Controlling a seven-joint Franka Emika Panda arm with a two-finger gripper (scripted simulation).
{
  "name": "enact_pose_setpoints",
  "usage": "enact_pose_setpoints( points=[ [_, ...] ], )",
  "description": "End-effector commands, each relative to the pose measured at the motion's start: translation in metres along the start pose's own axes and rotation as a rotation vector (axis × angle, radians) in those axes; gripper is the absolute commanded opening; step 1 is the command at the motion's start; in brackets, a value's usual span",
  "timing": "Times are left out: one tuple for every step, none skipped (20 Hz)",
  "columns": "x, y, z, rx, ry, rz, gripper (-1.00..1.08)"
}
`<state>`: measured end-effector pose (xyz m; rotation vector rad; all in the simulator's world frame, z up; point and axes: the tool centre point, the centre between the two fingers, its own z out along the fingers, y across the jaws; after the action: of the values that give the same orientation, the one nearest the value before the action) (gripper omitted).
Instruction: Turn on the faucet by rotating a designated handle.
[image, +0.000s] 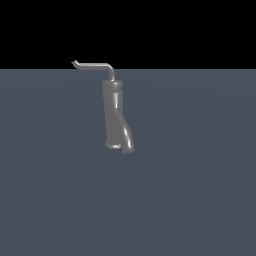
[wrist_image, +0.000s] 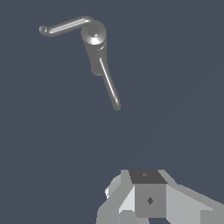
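- Nearest the wrist camera sits the claw (wrist_image: 148, 199), a blocky white and grey shape at the frame's edge; its fingertips are cut off, so I cannot tell whether it is spread or pressed together.
- It holds nothing that I can see, and it is well apart from the faucet.
- From the exterior view the arm does not show at all.
- Standing upright on the flat blue-grey surface (image: 200, 190) is the faucet (image: 114, 117), a dark grey metallic cylinder with a collar ring near its top and a short curved spout end at its foot, bending toward the exterior view's right.
- Out of the faucet's top rises the handle (image: 95, 65), a thin light-grey rod bent in an L; its long run reaches toward the exterior view's left and ends in a small hooked tip.
- Seen from the wrist camera, the faucet (wrist_image: 94, 41) is viewed from above, with the handle (wrist_image: 65, 26) stretching away from its cap.
- Between the claw and the faucet lies only bare surface (wrist_image: 183, 87); nothing stands in the way.
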<state>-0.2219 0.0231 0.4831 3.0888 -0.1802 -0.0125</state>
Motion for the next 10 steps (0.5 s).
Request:
enact_pose_setpoints(
  points=[
    [0.011, -0.005, 0.001, 0.008, -0.001, 0.043, -1.00],
    [0.017, -0.007, 0.002, 0.011, -0.001, 0.062, -1.00],
    [0.022, -0.009, 0.003, 0.015, -0.002, 0.083, -1.00],
    [0.028, -0.011, 0.004, 0.018, -0.003, 0.105, -1.00],
    [0.034, -0.014, 0.005, 0.022, -0.003, 0.126, -1.00],
    [0.039, -0.016, 0.006, 0.025, -0.004, 0.148, -1.00],
    [0.045, -0.019, 0.007, 0.028, -0.005, 0.170, -1.00],
    [0.051, -0.022, 0.008, 0.031, -0.006, 0.192, -1.00],
    [0.057, -0.024, 0.010, 0.034, -0.007, 0.214, -1.00],
    [0.062, -0.027, 0.012, 0.037, -0.008, 0.237, -1.00]
  ],
)
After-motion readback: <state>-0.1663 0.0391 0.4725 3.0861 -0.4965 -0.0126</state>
